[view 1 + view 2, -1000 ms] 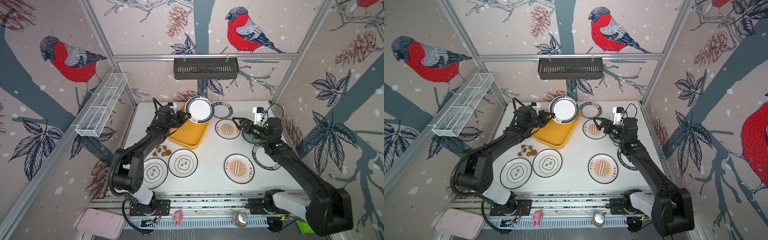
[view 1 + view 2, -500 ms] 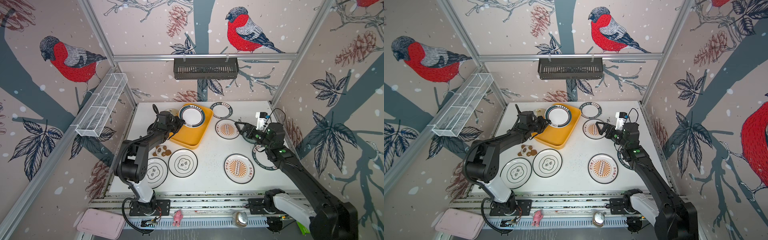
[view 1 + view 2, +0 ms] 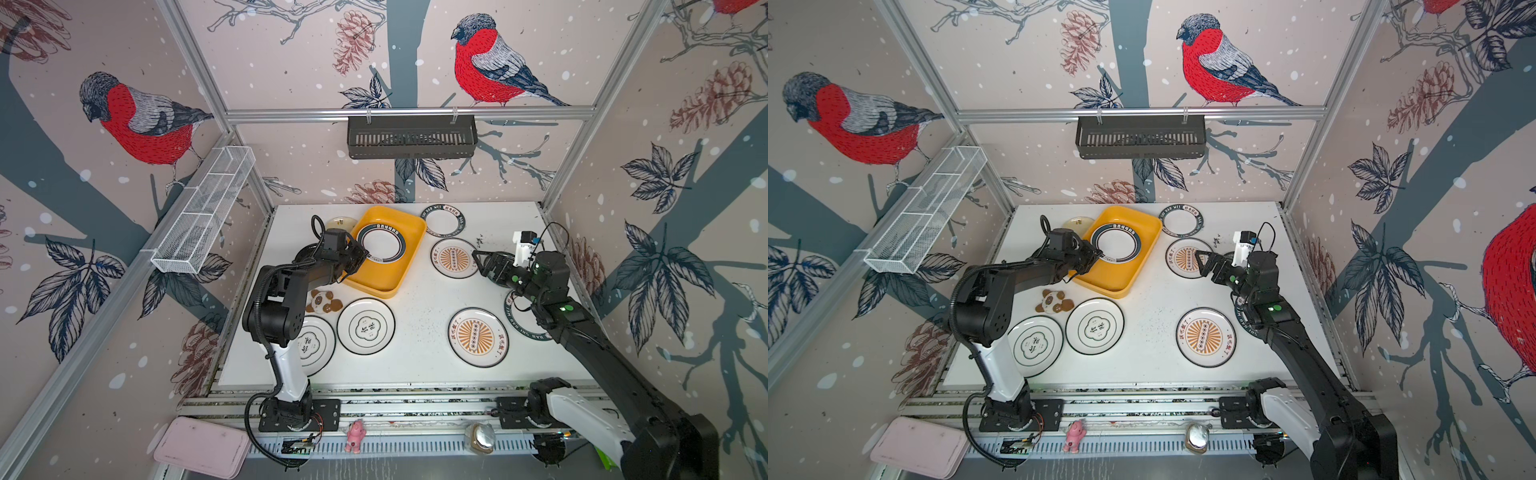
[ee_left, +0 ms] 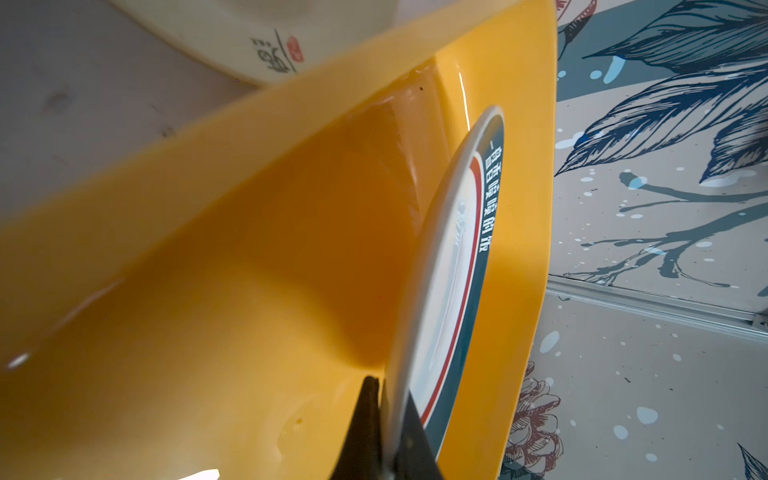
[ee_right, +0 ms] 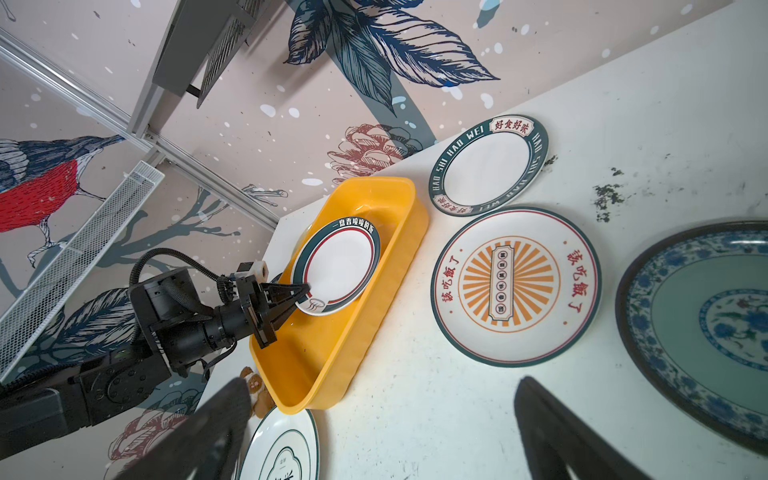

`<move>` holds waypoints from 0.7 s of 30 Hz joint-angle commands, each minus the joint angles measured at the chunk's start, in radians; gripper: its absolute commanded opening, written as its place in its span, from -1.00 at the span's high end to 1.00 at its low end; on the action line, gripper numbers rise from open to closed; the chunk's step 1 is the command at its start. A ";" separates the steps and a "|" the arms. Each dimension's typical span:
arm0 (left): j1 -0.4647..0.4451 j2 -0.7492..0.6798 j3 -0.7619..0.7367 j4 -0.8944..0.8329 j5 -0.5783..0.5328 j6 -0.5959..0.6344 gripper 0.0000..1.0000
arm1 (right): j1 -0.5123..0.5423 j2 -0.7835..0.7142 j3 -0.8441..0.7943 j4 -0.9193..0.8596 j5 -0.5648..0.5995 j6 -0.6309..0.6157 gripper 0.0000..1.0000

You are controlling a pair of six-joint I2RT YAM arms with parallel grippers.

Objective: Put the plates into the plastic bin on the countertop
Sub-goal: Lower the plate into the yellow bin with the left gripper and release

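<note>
Left hand (image 3: 364, 256): clamped tight on the near rim of the teal-banded plate (image 3: 381, 245), one finger on each face, as the left wrist view shows (image 4: 380, 395)
Teal-banded plate: inside the plastic bin (image 3: 374, 279), tilted, gripped edge raised; contact of the far edge with the bin floor cannot be told
Plastic bin: on the tabletop (image 3: 419, 307), toward the back left, holding only this plate
Right hand (image 3: 478, 262): jaws spread wide, holding nothing, above the right edge of the rear sunburst plate (image 3: 452, 257)
Teal patterned plate (image 5: 706, 324): flat, just beside that sunburst plate
Other plates outside the bin: lettered ring plate (image 3: 444, 220), front sunburst plate (image 3: 478, 337), two black-rimmed white plates (image 3: 365, 326), small cream plate (image 3: 338, 223)
Panda toy (image 3: 324, 301): near the bin's front corner
</note>
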 commanded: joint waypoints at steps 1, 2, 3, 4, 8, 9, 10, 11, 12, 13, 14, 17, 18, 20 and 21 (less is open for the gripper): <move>-0.002 0.021 0.026 0.021 -0.009 -0.024 0.92 | -0.004 0.003 0.004 0.025 0.002 -0.009 -0.99; -0.004 0.028 0.033 0.015 -0.009 -0.024 0.91 | -0.004 0.005 0.006 0.027 -0.002 -0.011 -0.99; -0.005 0.035 0.041 0.004 -0.008 -0.024 0.88 | -0.004 0.007 0.007 0.027 -0.005 -0.012 -0.99; -0.006 0.043 0.048 -0.007 -0.006 -0.022 0.86 | -0.005 0.009 0.007 0.027 -0.005 -0.014 -0.99; -0.009 0.063 0.065 -0.038 -0.004 -0.022 0.63 | -0.007 0.018 0.009 0.035 -0.003 -0.017 -0.99; -0.008 0.062 0.064 -0.038 -0.005 -0.025 0.54 | -0.008 0.022 0.007 0.038 0.003 -0.017 -1.00; -0.010 0.062 0.063 -0.040 -0.006 -0.024 0.52 | -0.010 0.025 0.007 0.041 0.007 -0.019 -0.99; -0.010 0.060 0.064 -0.046 -0.012 -0.025 0.46 | -0.014 0.028 0.007 0.041 0.006 -0.021 -0.99; -0.012 0.058 0.065 -0.053 -0.018 -0.024 0.36 | -0.018 0.034 0.010 0.040 0.004 -0.024 -0.99; -0.011 0.055 0.065 -0.059 -0.023 -0.021 0.23 | -0.022 0.038 0.013 0.038 0.002 -0.027 -0.99; -0.012 0.052 0.067 -0.066 -0.026 -0.020 0.11 | -0.026 0.043 0.017 0.035 0.000 -0.028 -0.99; -0.016 0.044 0.072 -0.084 -0.036 -0.012 -0.04 | -0.031 0.050 0.019 0.037 -0.002 -0.027 -0.99; -0.017 0.041 0.076 -0.089 -0.040 -0.007 -0.08 | -0.031 0.049 0.017 0.038 -0.002 -0.026 -0.99; -0.025 0.033 0.085 -0.109 -0.058 0.011 -0.12 | -0.034 0.048 0.014 0.039 -0.001 -0.026 -0.99; -0.029 0.029 0.097 -0.131 -0.075 0.026 -0.14 | -0.034 0.048 0.012 0.039 -0.001 -0.024 -0.99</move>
